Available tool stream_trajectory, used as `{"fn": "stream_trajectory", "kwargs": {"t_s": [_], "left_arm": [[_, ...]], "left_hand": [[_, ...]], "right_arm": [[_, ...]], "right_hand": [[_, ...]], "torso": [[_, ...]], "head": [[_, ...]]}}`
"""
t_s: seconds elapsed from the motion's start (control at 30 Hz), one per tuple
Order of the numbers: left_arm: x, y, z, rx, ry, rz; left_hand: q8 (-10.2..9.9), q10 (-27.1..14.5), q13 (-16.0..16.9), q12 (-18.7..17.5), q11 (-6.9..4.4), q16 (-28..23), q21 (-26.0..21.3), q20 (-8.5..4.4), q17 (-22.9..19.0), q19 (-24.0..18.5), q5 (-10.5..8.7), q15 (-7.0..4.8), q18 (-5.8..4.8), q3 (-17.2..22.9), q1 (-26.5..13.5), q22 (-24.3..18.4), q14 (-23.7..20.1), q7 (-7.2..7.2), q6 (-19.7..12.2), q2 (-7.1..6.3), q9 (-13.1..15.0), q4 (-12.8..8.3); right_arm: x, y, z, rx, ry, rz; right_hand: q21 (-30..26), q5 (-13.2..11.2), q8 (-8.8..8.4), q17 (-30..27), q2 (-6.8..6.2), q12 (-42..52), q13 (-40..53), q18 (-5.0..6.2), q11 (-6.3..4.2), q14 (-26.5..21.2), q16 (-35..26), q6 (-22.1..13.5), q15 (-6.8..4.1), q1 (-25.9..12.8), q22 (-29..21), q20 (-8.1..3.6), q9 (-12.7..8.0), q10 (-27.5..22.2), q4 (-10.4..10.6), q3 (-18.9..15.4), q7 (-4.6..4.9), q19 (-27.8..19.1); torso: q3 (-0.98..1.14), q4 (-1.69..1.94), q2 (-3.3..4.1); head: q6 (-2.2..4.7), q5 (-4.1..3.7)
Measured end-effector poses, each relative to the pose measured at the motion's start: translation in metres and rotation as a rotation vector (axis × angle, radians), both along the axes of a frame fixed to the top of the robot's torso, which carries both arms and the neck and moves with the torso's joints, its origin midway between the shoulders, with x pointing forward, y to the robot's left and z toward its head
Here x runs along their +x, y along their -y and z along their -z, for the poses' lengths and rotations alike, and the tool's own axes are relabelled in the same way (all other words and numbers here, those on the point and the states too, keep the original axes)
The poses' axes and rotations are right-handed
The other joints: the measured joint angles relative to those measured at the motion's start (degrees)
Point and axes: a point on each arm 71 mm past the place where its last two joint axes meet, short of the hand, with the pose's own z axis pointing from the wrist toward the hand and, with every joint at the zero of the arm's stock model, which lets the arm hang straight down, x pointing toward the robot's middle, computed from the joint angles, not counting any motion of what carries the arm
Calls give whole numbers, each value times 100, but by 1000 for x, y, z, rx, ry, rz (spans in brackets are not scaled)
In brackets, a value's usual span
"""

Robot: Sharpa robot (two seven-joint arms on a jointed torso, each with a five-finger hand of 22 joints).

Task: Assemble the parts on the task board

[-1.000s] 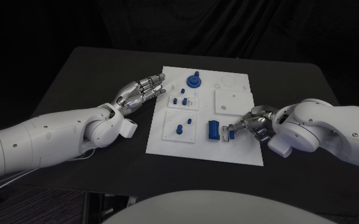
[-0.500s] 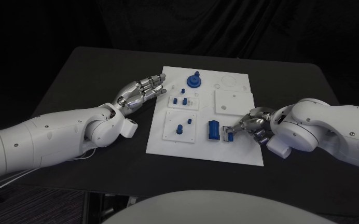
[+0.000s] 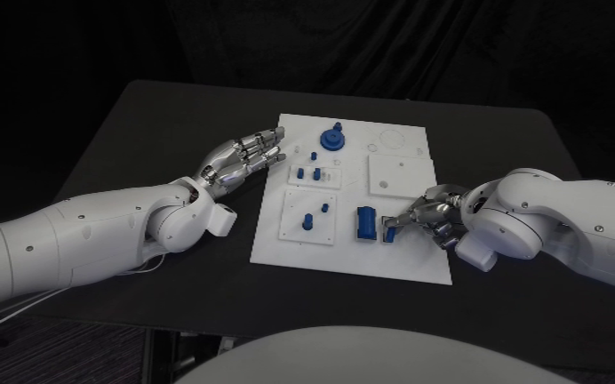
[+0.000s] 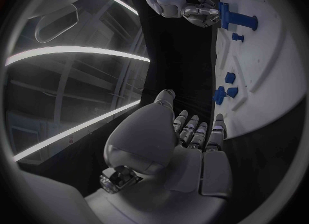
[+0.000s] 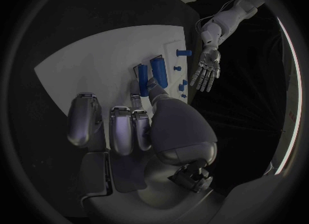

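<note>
On the black surface (image 3: 154, 117) lies the white task board (image 3: 403, 171), with small blue parts seated in its raised panels and a round blue part (image 3: 332, 140) near its far edge. At the board's near right corner the right hand (image 3: 434, 215) reaches in from the side, its fingers (image 5: 149, 87) closed on a slim blue part (image 3: 389, 234) just beside a taller blue block (image 3: 367, 224). The step in hand looks like seating this piece next to the block; the next move probably calls for pressing it down squarely without tipping its neighbour. Beside the board's left edge hovers the left hand (image 3: 241, 158), palm facing sideways, fingers apart and holding nothing.
</note>
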Motion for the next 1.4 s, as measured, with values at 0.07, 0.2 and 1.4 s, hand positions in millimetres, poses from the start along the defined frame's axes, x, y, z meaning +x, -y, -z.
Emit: {"fn": "stream_trajectory", "kwargs": {"t_s": [0.07,0.2,1.4], "left_arm": [[0,0,0,0,0,1],[0,0,0,-1,-1,1],[-2,-1,3,-3,-9,4]], "left_hand": [[0,0,0,0,0,0,0,0,0,0,0,17,0,0,0,0,17,0,0,0,0,0],[0,0,0,0,0,1,0,0,0,0,0,21,0,0,0,0,22,0,0,0,0,0],[0,0,-1,0,0,28,0,0,12,0,0,41,0,16,0,0,41,0,0,0,0,-15]], "right_arm": [[0,0,0,0,0,-1],[1,0,0,1,0,-2],[-5,13,-10,-30,182,-89]], "right_hand": [[-2,0,0,0,-40,0,0,0,0,20,-3,0,20,-40,0,0,-1,0,30,-30,0,0],[-31,0,0,0,-68,0,0,93,21,0,-26,0,39,-68,0,0,-1,-20,52,-52,0,0],[-158,-1,1677,0,-242,0,-2,89,-87,0,-48,-267,-44,-814,3,-69,1140,2,1114,-893,-229,-62]], "torso": [[0,0,0],[0,0,0],[1,-1,2]], "head": [[0,1],[0,1],[0,45]]}}
